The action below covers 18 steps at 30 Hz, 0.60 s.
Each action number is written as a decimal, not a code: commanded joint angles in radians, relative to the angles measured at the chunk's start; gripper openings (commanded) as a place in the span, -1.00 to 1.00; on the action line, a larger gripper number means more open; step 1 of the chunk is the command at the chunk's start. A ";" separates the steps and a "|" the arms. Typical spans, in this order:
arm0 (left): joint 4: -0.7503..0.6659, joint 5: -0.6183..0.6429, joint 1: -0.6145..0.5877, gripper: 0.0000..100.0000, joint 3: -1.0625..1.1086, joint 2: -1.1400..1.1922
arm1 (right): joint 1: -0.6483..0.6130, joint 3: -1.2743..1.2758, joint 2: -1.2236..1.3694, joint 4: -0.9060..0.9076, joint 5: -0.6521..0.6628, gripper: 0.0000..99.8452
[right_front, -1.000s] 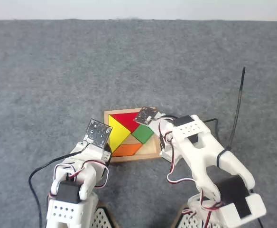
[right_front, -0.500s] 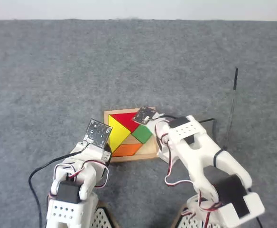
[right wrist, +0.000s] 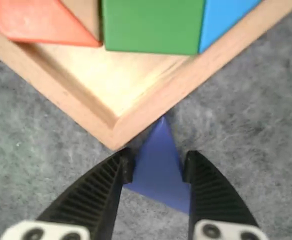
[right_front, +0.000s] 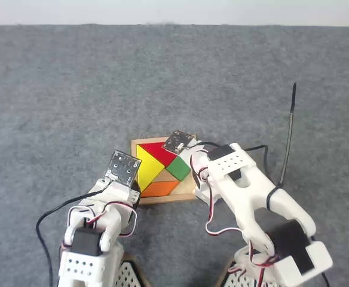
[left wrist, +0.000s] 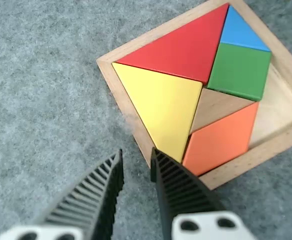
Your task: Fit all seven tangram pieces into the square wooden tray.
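**Right gripper (right wrist: 157,162) clamped on the dark blue triangle (right wrist: 159,145), outside the tray (right wrist: 61,95).**
The triangle lies on the grey mat (right wrist: 261,125) between the right fingers, its tip touching the tray corner just ahead of the fingertips. Beyond that corner come a bare tray section, the green square (right wrist: 151,25) and the light blue triangle (right wrist: 226,15). Left gripper (left wrist: 136,159): fingers slightly apart, empty, over the mat, with the yellow triangle (left wrist: 161,105) just ahead.
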 commanded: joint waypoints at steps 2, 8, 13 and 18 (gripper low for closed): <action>0.005 0.012 0.002 -0.82 -0.007 0.002 | 0.001 -0.023 -0.007 0.016 0.041 -0.60; 0.005 0.012 0.002 -0.82 -0.007 0.002 | -0.005 -0.026 -0.018 0.119 0.178 -0.48; 0.005 0.012 0.002 -0.82 -0.007 0.002 | -0.001 -0.025 -0.008 0.128 0.222 -0.42; 0.005 0.012 0.002 -0.82 -0.007 0.002 | -0.001 -0.017 -0.007 0.079 0.221 -0.45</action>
